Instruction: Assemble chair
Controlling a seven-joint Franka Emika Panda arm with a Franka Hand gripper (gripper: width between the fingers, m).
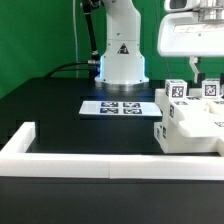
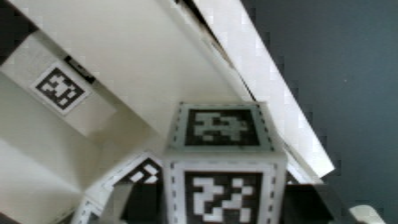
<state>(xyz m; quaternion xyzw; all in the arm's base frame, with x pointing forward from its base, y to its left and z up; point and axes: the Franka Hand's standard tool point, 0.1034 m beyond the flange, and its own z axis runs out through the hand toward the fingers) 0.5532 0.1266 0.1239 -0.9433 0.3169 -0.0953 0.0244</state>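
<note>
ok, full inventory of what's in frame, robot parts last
chair parts: a cluster, count unclear, white with black-and-white tags, on the table at the exterior view's right
marker board: 1, white with black tags, flat on the table in front of the robot base
rail: 1, white, low along the table's near edge, turning back at the exterior view's left
table: 1, black
backdrop: 1, green, behind the table
robot base: 1, white, behind the marker board
gripper: 1, above the chair parts, shut on one of them
</note>
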